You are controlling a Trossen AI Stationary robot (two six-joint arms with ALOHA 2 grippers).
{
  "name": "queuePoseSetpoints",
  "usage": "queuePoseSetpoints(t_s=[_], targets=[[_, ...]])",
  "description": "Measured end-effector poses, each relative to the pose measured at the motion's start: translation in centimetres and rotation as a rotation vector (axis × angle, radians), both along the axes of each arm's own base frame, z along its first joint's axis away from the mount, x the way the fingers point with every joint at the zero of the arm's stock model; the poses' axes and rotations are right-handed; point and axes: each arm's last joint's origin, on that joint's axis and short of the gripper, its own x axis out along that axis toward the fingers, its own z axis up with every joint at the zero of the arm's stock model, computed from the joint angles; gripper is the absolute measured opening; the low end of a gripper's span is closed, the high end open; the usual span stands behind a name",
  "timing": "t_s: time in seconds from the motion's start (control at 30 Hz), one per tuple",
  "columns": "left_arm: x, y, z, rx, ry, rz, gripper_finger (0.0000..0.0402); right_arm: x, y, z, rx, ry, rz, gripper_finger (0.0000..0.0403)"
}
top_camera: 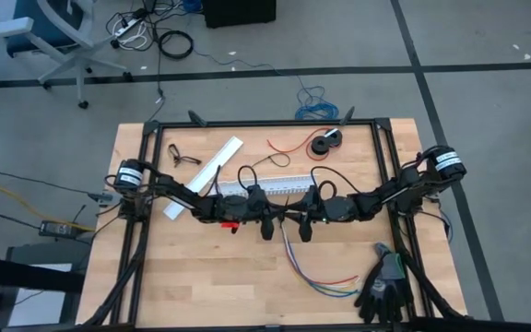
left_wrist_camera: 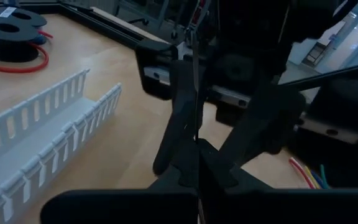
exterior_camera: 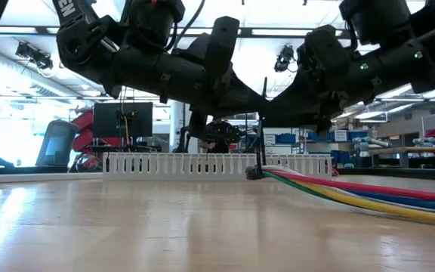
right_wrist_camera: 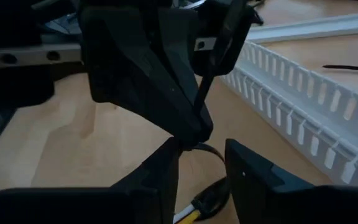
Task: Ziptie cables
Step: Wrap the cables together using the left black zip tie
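The cables (top_camera: 316, 272) are a bunch of coloured wires (exterior_camera: 368, 193) lying on the table, curving toward the near right. Their black-sleeved end (right_wrist_camera: 211, 198) lies at the table's middle, with a thin black zip tie looped (right_wrist_camera: 215, 152) around it. The tie's tail (exterior_camera: 263, 113) stands upright. My left gripper (top_camera: 277, 215) reaches in from the left and is shut on that tail. My right gripper (right_wrist_camera: 201, 163) comes from the right. It is open, its fingers standing on either side of the loop and the left fingertips (right_wrist_camera: 191, 127) without touching them. My left gripper pinches the zip tie's tail (right_wrist_camera: 199, 106) between its two fingertips, just above the loop at the cables' black end. The fingers come nearly level from the table's left and lie across the tail. The tail rises upright above them (left_wrist_camera: 196, 74). The loop hangs below, and the cables stay on the table.
A white slotted cable duct (top_camera: 265, 187) lies just beyond the grippers, with a white bar (top_camera: 206, 175) at its left. A black spool with red wire (top_camera: 325, 143) sits at the far side. Black gloves (top_camera: 383, 286) lie at the near right corner. A black frame (top_camera: 265, 123) edges the table.
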Motion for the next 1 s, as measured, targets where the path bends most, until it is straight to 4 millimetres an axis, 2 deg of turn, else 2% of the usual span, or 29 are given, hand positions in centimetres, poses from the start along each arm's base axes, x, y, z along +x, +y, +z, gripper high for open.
queuePoseSetpoints(t_s=[0.23,0.57,0.67,0.83,0.9,1.0], targets=[[0.0,0.0,0.0,0.0,0.0,0.001,0.0,0.9,0.2,0.4,-0.043,-0.036,0.038,0.0113],[0.0,0.1,-0.1,0.001,0.01,0.005,0.0,1.1,-0.3,0.4,-0.06,-0.034,0.023,0.0108],[0.0,0.1,-0.1,0.002,0.011,0.005,0.0,1.1,-0.3,0.4,-0.061,-0.028,0.021,0.0083],[0.0,0.1,-0.1,0.002,0.015,0.004,0.0,1.0,-0.3,0.2,-0.066,-0.008,0.02,0.0019],[0.0,0.1,-0.1,0.002,0.016,0.002,0.0,1.0,-0.3,0.2,-0.067,-0.002,0.021,0.001],[0.0,0.1,-0.1,0.002,0.016,0.0,0.0,1.0,-0.3,0.1,-0.056,0.004,0.024,0.0018]])
